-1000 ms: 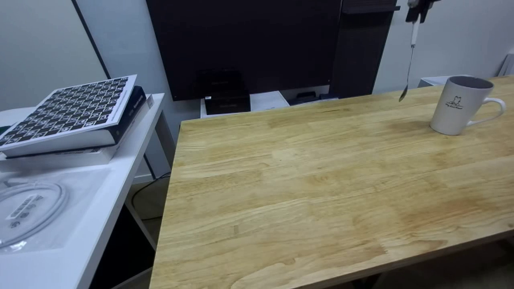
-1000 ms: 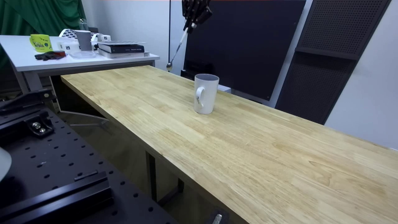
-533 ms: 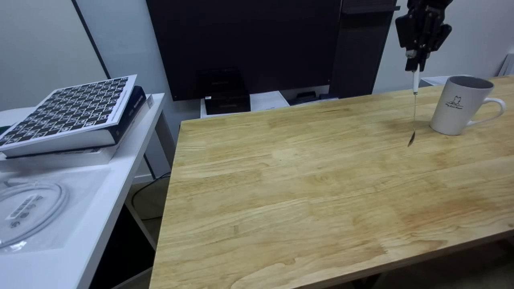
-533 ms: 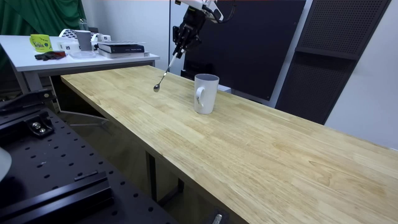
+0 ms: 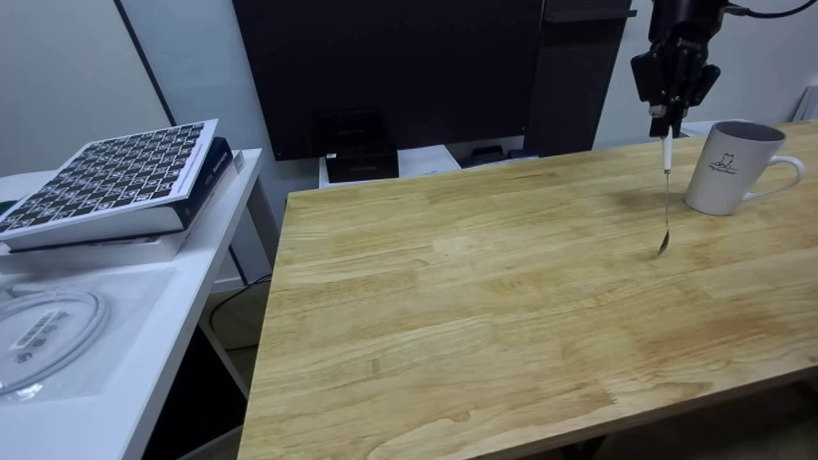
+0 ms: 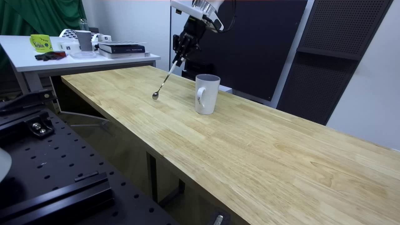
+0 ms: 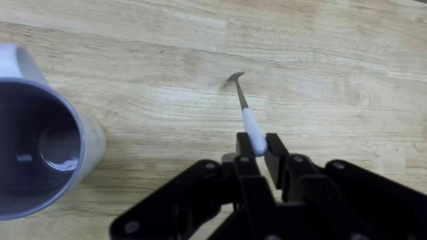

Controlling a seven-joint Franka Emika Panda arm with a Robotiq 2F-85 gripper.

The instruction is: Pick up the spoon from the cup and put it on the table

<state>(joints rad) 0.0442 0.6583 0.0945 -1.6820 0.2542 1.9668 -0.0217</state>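
The spoon has a white handle and a slim metal neck and bowl. My gripper (image 7: 256, 142) is shut on the end of the white handle; the spoon (image 7: 252, 126) hangs bowl-down from it. In both exterior views the spoon (image 5: 667, 198) (image 6: 164, 82) slants down from my gripper (image 5: 666, 131) (image 6: 179, 61), its bowl low over the table (image 5: 460, 287) (image 6: 250, 140). I cannot tell whether the bowl touches the wood. The cup (image 5: 728, 172) (image 6: 208, 97) stands upright beside the spoon; the wrist view shows its inside and rim (image 7: 81, 146).
A white desk (image 5: 211, 255) with stacked books (image 5: 128, 185) stands past the table's end. A green mug (image 6: 42, 43) and a grey cup (image 6: 84, 40) stand on it. A large dark screen (image 5: 396, 70) is behind the table. A black perforated plate (image 6: 78, 162) lies in front.
My gripper has come down from high above, and the spoon's bowl has dropped close to the tabletop near the cup. The cup has not moved.
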